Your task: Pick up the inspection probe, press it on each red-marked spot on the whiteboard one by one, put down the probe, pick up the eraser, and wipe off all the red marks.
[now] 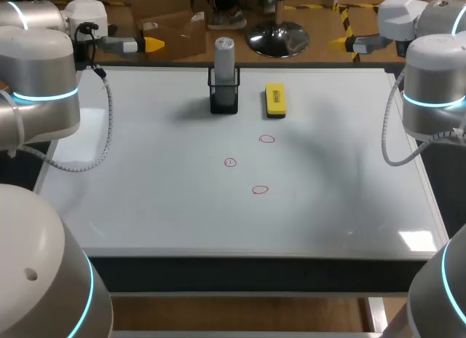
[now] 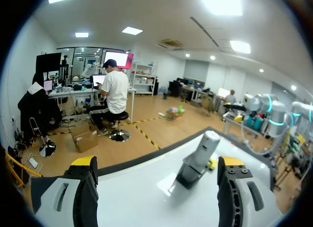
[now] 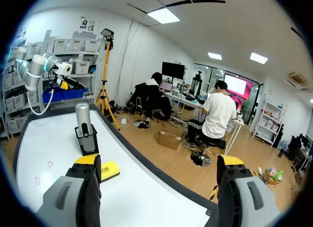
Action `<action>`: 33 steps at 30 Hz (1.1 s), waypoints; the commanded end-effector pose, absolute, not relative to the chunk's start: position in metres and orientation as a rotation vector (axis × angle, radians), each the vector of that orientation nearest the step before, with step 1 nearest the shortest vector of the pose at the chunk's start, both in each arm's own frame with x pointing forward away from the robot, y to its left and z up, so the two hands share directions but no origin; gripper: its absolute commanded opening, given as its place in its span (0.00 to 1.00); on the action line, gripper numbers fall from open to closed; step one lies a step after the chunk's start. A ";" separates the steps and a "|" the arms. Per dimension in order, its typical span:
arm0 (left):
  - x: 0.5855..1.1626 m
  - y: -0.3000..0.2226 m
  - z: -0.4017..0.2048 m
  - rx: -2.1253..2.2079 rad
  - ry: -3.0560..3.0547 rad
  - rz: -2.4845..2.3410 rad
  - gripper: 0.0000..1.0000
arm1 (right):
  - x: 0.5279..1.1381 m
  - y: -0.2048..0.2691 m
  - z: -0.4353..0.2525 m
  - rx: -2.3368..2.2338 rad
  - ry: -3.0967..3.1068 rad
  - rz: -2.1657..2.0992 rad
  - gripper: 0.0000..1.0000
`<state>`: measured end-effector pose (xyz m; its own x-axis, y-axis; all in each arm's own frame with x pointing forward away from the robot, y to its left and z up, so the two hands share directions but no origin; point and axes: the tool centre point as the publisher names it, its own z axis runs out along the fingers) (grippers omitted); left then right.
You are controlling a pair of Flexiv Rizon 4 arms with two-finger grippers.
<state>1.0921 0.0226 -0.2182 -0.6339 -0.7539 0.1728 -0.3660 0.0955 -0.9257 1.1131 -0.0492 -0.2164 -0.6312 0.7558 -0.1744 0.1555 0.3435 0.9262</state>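
Well, nothing in hand yet: probe upright in its holder

Both sets of jaws stand wide apart with nothing between them. The left gripper hangs over the far left corner of the whiteboard. The right gripper hangs just off the far right corner. Neither is touching anything.

The probe is a grey cylinder with a rounded top. It stands on end in a black holder near the middle of the whiteboard's far edge. In the left wrist view it is ahead of the gripper, towards its right finger. Just beside the holder, on the right-hand side, lies the yellow eraser, flat and apart from it. The three red marks sit in a loose cluster around the middle of the whiteboard, well clear of the holder, all unwiped.

The probe looks stiff, smooth and fairly light, so it may slip under a slack grip once it is pressed down. The best hold seems to be on the bare grey part above the holder's rim, pinched from two sides. Lifting it straight up should keep the holder, which looks light, from tipping or coming along
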 end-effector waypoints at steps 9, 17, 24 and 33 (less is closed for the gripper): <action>1.092 0.023 -0.218 -1.103 2.034 -1.552 1.00 | 1.114 -0.049 -0.216 0.793 2.011 1.291 1.00; 1.091 0.022 -0.218 -1.086 2.041 -1.557 1.00 | 1.114 -0.049 -0.216 0.793 2.011 1.291 1.00; 1.083 0.008 -0.213 -0.843 2.117 -1.661 1.00 | 1.114 -0.049 -0.216 0.793 2.011 1.291 1.00; 1.071 -0.020 -0.210 -0.421 2.288 -1.763 1.00 | 1.114 -0.049 -0.216 0.793 2.011 1.291 1.00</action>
